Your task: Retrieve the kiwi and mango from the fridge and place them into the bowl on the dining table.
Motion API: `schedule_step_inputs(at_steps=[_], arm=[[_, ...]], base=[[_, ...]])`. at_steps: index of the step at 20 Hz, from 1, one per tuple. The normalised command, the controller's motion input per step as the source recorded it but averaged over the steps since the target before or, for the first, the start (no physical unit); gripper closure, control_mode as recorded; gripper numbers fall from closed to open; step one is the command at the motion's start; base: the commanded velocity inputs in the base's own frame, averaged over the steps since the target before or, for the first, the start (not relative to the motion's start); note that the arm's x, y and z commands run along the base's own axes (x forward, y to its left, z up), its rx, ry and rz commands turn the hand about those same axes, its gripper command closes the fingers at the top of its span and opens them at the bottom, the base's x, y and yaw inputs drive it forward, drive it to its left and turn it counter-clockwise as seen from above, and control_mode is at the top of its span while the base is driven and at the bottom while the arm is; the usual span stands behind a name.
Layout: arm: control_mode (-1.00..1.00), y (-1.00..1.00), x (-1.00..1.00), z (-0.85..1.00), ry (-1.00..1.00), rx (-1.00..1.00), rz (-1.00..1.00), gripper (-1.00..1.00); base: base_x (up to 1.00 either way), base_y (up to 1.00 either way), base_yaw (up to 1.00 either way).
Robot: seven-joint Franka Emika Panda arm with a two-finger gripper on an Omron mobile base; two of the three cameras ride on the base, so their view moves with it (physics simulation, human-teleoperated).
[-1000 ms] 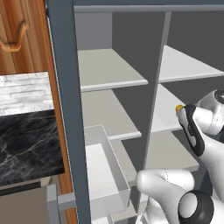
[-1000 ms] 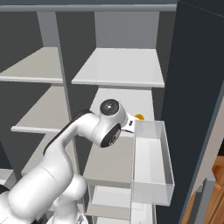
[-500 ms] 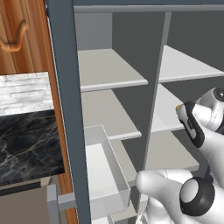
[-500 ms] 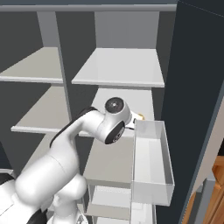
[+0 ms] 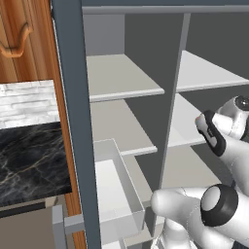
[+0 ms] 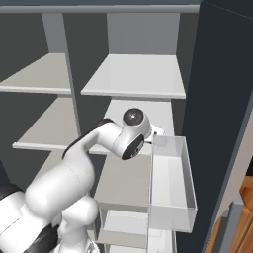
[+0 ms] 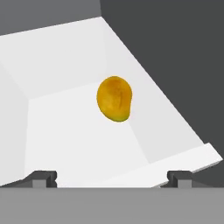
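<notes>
The fridge (image 5: 68, 97) stands open in front of me, with light grey shelves (image 6: 133, 74) in two columns. My arm (image 6: 123, 141) reaches onto the middle shelf of the right column. On that pale shelf lies the mango (image 7: 114, 99), a smooth yellow-orange oval, a short way ahead of my gripper (image 7: 111, 178) and centred between its fingers. The gripper is open wide with nothing between its fingertips (image 7: 43, 177). The kiwi, the bowl and the dining table are out of view.
A clear white door bin (image 6: 170, 188) hangs close to the right of my arm, and the dark fridge door (image 6: 217, 99) rises beyond it. Another bin (image 5: 114, 194) sits low on the left. Wooden cabinets (image 5: 24, 39) and a black marble counter (image 5: 29, 160) stand left of the fridge.
My hand has pushed a little deeper onto the shelf. In the right base view the arm now covers the mango. The gripper has stayed open.
</notes>
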Motion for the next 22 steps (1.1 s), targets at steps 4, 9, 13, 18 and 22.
schedule_step_inputs(at_steps=[4, 9, 13, 18, 22], arm=[[-1.00, 0.00, 0.23, -0.13, 0.00, 0.00, 0.00, -1.00], [-1.00, 0.00, 0.23, -0.12, 0.00, 0.00, 0.00, -1.00], [-1.00, -0.05, 0.19, -0.05, 0.00, 0.00, 0.00, -1.00], [-1.00, -0.10, 0.15, 0.00, 0.00, 0.00, 0.00, -1.00], [-1.00, -0.11, 0.14, -0.01, 0.00, 0.00, 0.00, -1.00]], base=[[0.00, 0.00, 0.00], [0.00, 0.00, 0.00], [0.00, 0.00, 0.00], [0.00, 0.00, 0.00], [0.00, 0.00, 0.00]])
